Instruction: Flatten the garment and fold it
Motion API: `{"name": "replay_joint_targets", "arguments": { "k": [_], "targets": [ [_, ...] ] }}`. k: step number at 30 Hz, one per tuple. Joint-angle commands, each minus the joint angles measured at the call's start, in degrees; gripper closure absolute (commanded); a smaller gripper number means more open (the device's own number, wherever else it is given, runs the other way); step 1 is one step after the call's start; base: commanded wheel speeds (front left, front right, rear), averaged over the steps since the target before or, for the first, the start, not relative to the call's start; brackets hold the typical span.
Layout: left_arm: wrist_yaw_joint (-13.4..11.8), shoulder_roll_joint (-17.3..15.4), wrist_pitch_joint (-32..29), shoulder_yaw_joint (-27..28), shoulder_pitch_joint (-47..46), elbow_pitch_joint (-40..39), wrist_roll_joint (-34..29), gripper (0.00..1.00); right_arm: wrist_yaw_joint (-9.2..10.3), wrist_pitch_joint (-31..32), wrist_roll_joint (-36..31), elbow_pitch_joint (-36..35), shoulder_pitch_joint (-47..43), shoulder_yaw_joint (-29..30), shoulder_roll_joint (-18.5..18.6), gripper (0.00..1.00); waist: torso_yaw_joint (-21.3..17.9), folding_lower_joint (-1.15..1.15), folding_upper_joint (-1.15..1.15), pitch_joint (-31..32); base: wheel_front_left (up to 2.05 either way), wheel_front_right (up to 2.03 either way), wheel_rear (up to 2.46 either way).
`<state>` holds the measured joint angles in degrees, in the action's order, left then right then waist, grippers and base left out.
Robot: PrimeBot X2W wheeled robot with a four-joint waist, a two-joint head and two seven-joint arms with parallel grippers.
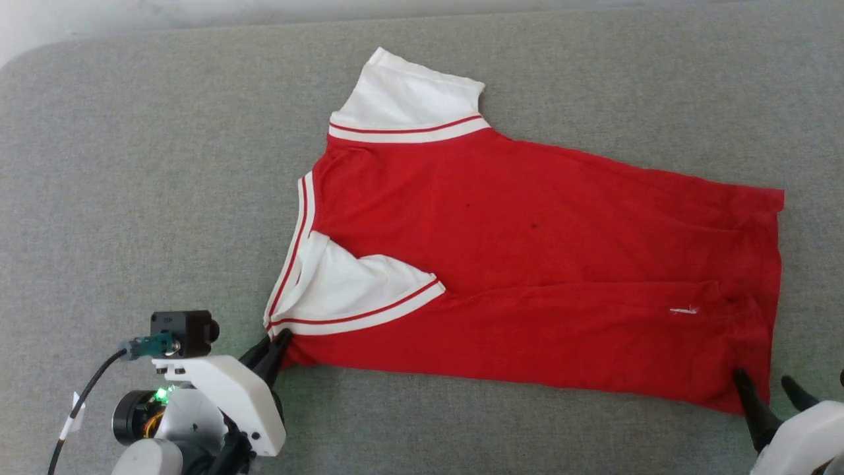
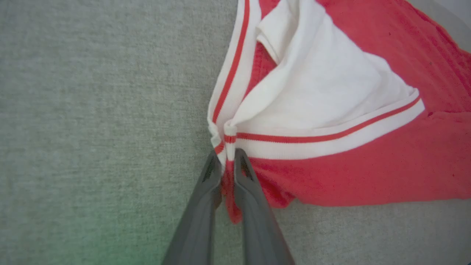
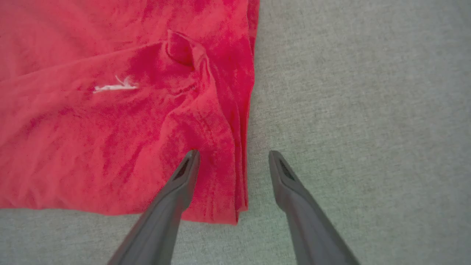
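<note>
Head view: garment [image 1: 527,264], grey surface [image 1: 132,165] all around

Bare grey surface [image 1: 132,165] lies open all around the garment [image 1: 527,251].

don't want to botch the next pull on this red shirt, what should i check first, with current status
1. Grip of the left gripper on the garment at its shoulder corner: ok, shut on fabric.
2. Grip of the right gripper on the hem corner: not ok, jaws open, straddling the edge.
3. The near sleeve spread out: not ok, folded onto the body.
4. The far sleeve flat: ok.
5. Fabric by the hem smooth: not ok, a pucker there.
6. Layers in the left grip: cannot tell.
</note>
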<state>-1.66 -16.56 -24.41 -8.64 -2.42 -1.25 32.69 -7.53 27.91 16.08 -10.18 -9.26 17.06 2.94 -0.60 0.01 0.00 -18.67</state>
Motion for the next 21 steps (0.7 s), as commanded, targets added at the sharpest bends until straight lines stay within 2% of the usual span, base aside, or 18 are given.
{"name": "replay_joint_targets", "arguments": {
  "k": [1,8,9,10,11,21],
  "targets": [
    [-0.4,0.49,-0.89,-1.2,1.88,1.58,-0.24,1.0,0.04,0.88,0.79,0.8,-0.34,0.51,-0.06,0.0,0.24,-0.01,0.0,-0.25,0.0,0.0,0.0],
    [-0.6,0.21,-0.86,-1.01,1.44,1.5,0.05,1.0,0.04,3.92,3.63,5.08,-0.58,0.52,-0.06,0.0,0.18,-0.01,0.0,-0.43,0.0,0.0,0.0],
    [-0.66,0.11,-0.86,-0.89,1.42,1.44,0.11,1.0,0.04,4.07,4.13,5.46,-0.52,0.17,-0.06,0.22,0.1,-0.01,0.0,-0.46,0.0,0.0,0.0],
    [-0.74,0.02,-0.84,-0.77,1.42,1.38,0.16,1.0,0.04,3.94,4.64,5.82,-0.34,-0.05,-0.06,0.65,-0.01,-0.01,0.0,-0.51,0.0,0.0,0.0],
    [-0.8,-0.06,-0.81,-0.65,1.41,1.31,0.23,1.0,0.04,3.7,4.84,6.23,-0.08,-0.2,-0.06,1.0,-0.1,-0.01,0.0,-0.57,0.0,0.0,0.0],
    [-1.2,0.24,0.14,0.47,1.27,1.29,1.56,1.0,0.04,2.24,4.64,7.3,1.9,-1.57,-0.06,1.0,-0.5,-0.01,0.0,-0.79,0.0,0.0,0.0]
  ]
}}
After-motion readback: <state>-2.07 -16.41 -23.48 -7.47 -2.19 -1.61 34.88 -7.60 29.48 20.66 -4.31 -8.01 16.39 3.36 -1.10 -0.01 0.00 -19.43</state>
